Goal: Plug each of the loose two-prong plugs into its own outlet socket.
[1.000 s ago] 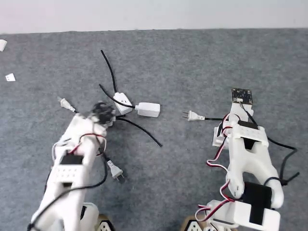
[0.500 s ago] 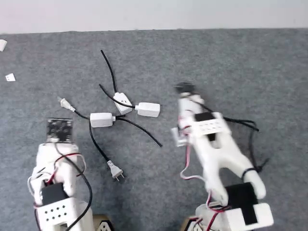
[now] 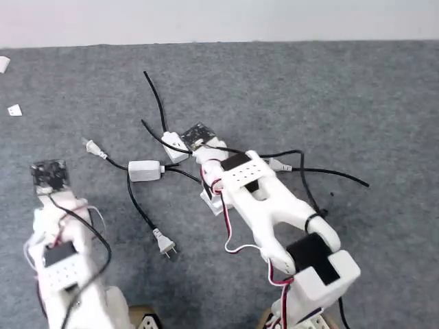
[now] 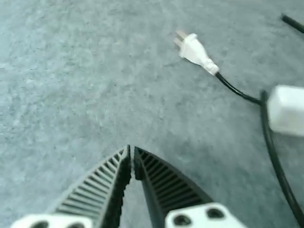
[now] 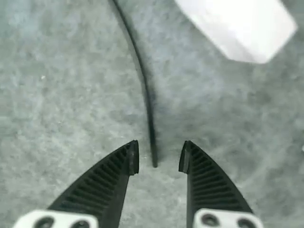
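Seen from above, a white socket block [image 3: 144, 170] lies left of centre with a second one [image 3: 175, 146] just behind it. One loose white plug [image 3: 92, 147] lies at the left, another [image 3: 164, 245] nearer the front, and a third [image 3: 278, 164] peeks out beside the right arm [image 3: 257, 195]. In the left wrist view my left gripper [image 4: 130, 153] is shut and empty, a short way from the plug [image 4: 192, 47] and a socket block [image 4: 285, 109]. My right gripper [image 5: 159, 156] is open over the carpet, straddling the end of a black cable [image 5: 145, 95], with a white socket block [image 5: 237, 26] just ahead.
Black cables [image 3: 156, 99] trail over the grey carpet around the sockets, and one [image 3: 336, 175] runs off to the right. Two small white scraps [image 3: 14, 110] lie at the far left edge. The left arm [image 3: 58, 247] stands at the near left.
The right arm has swung left from the table's right side to above the sockets. The left arm has pulled back from the socket block to the near left.
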`<state>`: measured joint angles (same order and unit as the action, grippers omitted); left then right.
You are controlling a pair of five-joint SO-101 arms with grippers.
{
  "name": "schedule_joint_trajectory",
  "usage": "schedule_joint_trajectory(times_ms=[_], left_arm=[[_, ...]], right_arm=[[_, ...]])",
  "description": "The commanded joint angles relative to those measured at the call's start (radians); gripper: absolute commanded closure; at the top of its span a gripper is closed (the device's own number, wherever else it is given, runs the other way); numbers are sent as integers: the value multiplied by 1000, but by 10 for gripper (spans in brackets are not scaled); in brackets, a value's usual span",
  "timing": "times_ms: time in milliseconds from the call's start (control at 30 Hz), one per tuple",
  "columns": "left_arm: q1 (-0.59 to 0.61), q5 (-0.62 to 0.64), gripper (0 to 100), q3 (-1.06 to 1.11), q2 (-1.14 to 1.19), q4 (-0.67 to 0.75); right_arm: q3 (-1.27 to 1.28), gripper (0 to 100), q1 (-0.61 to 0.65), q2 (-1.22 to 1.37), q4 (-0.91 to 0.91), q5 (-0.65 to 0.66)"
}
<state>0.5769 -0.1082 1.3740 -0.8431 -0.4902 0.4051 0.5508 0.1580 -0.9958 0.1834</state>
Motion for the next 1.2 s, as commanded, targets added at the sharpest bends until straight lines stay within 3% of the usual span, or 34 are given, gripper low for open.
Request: schedule_joint_trajectory(times_ms=[0, 133, 267, 467, 800, 1033, 1167], left_arm=[[60, 69, 984, -162, 249, 140], [77, 78, 984, -318, 499, 163], [81, 78, 985, -455, 617, 28], [98, 78, 986, -472, 635, 17], [91, 80, 986, -466, 637, 38], [86, 78, 986, -466, 638, 38], [75, 75, 986, -464, 640, 37]], right_arm=[[-71, 841, 13, 16, -13, 14], [-103, 842, -4, 67, -13, 15], [-166, 846, -33, 120, -64, 12], [-250, 996, -44, 196, -151, 6], [-281, 990, -45, 127, -409, 18], [-227, 990, -41, 44, -783, 229], [-29, 990, -15, 44, -750, 373]])
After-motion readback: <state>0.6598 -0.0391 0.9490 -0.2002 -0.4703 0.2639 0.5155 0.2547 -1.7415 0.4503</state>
